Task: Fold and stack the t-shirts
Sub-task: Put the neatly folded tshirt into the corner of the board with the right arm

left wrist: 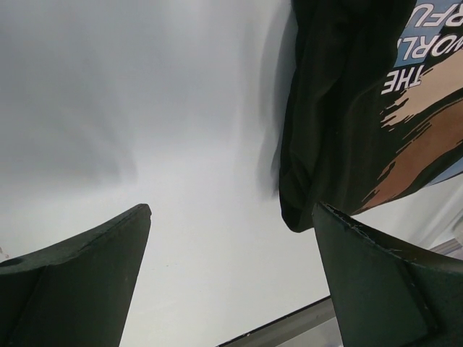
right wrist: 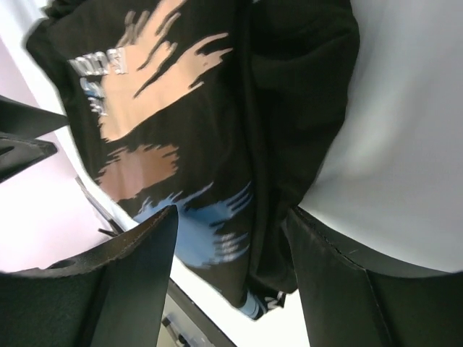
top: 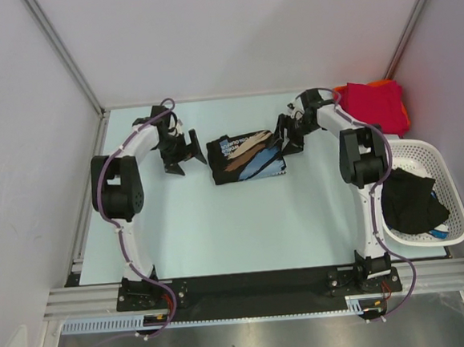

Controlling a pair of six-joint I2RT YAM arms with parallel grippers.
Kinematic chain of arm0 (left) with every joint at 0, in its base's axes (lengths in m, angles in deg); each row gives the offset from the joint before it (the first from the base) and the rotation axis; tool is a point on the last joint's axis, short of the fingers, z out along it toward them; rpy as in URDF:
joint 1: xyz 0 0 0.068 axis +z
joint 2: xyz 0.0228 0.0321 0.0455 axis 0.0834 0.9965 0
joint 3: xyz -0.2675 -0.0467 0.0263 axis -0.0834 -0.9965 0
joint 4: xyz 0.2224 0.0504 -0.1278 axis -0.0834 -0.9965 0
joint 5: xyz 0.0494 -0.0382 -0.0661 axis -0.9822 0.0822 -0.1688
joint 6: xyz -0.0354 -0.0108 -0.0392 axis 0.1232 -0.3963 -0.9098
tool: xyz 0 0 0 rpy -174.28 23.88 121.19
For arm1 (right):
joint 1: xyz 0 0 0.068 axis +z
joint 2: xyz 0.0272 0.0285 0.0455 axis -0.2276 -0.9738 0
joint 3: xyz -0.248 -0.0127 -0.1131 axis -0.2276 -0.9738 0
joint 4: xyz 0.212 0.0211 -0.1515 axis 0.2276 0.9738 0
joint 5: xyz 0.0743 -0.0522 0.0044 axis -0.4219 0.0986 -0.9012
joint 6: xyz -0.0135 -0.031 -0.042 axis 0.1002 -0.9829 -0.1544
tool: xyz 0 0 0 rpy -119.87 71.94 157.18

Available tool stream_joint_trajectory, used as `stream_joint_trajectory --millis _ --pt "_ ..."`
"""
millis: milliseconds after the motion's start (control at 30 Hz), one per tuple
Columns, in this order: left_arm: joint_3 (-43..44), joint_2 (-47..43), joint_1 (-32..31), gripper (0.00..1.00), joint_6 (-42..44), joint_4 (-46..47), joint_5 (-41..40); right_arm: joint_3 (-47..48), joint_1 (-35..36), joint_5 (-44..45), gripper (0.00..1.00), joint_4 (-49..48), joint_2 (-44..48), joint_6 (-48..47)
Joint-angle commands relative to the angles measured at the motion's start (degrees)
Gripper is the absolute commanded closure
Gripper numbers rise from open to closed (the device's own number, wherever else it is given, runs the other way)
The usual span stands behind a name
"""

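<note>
A folded black t-shirt [top: 245, 158] with a tan and blue print lies on the table between the arms. My left gripper [top: 181, 155] stands open just left of it with only bare table between its fingers [left wrist: 231, 207]; the shirt's edge [left wrist: 340, 108] lies beside the right finger. My right gripper [top: 288, 143] hovers at the shirt's right edge, jaws part open and astride the folded cloth [right wrist: 289, 87], fingertips [right wrist: 231, 211] around the blue print. A crimson red t-shirt [top: 371, 102] lies on an orange one [top: 405, 113] at the back right.
A white lattice basket [top: 444, 165] stands at the right edge of the table with a crumpled black t-shirt [top: 409, 200] inside. Grey walls enclose the table at the back and both sides.
</note>
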State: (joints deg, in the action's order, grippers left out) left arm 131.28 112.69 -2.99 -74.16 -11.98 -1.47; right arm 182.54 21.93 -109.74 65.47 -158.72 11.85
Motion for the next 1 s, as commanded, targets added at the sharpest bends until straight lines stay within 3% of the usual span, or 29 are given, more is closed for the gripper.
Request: stream_joint_trajectory --millis 0,300,667,967 --pt "1.77 0.94 -0.66 0.0 0.74 1.03 0.3 6.26 2.03 1.76 0.33 5.93 -2.87 -2.14" --pt "4.06 1.82 -0.84 0.0 1.09 0.59 0.21 16.37 7.13 19.34 0.33 17.27 -6.13 -7.59" --pt "3.53 2.79 -1.19 0.01 1.7 0.59 -0.05 12.86 7.92 37.35 0.32 21.23 1.08 -10.32" --pt "2.75 2.97 -1.63 0.0 1.88 0.77 -0.14 10.58 9.06 36.67 0.32 18.25 0.03 -9.88"
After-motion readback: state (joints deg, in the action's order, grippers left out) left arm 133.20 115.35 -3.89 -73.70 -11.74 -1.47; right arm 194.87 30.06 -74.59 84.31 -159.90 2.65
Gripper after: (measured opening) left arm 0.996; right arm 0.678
